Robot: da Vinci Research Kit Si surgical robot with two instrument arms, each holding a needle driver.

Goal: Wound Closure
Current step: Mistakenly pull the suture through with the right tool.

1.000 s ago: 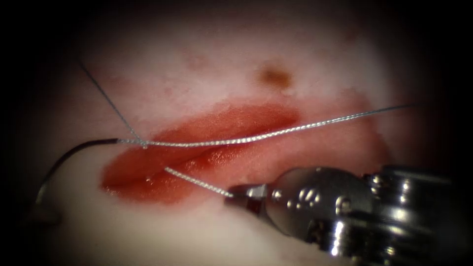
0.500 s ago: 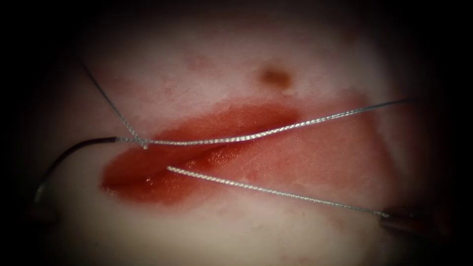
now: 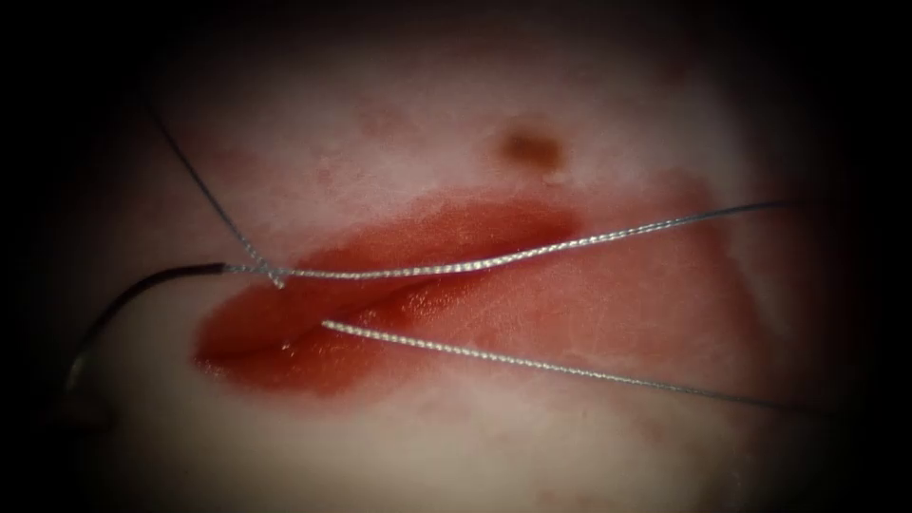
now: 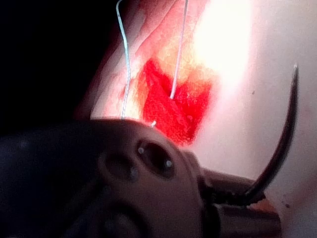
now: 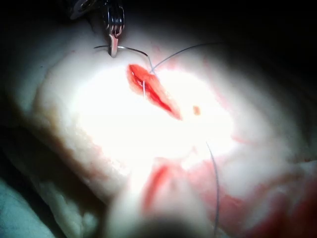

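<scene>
Endoscope view: the tissue carries a cut lying left to right, wet with red fluid, thread stretched along it. The needle lies outside the tissue left of the cut, arcing downward. In the left wrist view the left tool clenches its lower end; I cannot tell the right tool's state.

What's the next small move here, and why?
Probably a gentle pull to the right on the lower thread: it runs straight out of the cut, which gapes open. The left tool holds the needle near one end, out of the tissue, left of the cut.
</scene>
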